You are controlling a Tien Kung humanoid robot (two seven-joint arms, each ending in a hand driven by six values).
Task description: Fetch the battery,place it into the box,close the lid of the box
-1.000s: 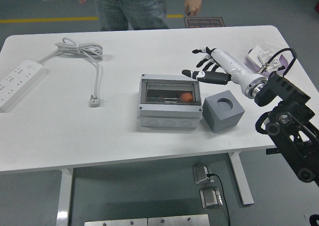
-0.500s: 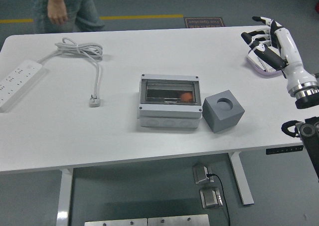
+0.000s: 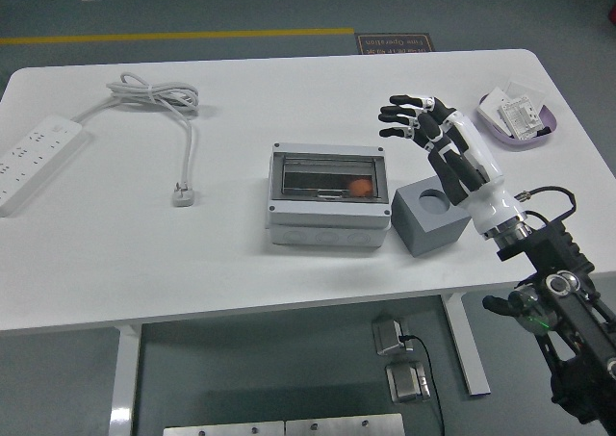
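On the white surface (image 3: 241,263) a grey box (image 3: 328,197) sits near the middle, its clear lid (image 3: 327,178) lying flat over the top. Through the lid an orange, rounded item shows inside at the right end; this is probably the battery (image 3: 359,187), though it is too small to be sure. Just right of the box stands a grey cube (image 3: 430,214) with a round hole in its top face.

The right robot hand (image 3: 423,128) hovers above the cube and beyond the box's right end, fingers spread wide and holding nothing. It touches neither the cube nor the box. The left arm is not in view.

Judging by how things lie, the fetch and place steps look done and the lid looks down, so the step in hand seems to be the closing, or a final check of it. If the lid is not latched, the next move calls for the hand to come left over the lid and press down flat.

Farther off, a power strip (image 3: 34,157) with its coiled cord (image 3: 159,96) lies at the left, and a purple tray (image 3: 520,118) of small items at the far right.
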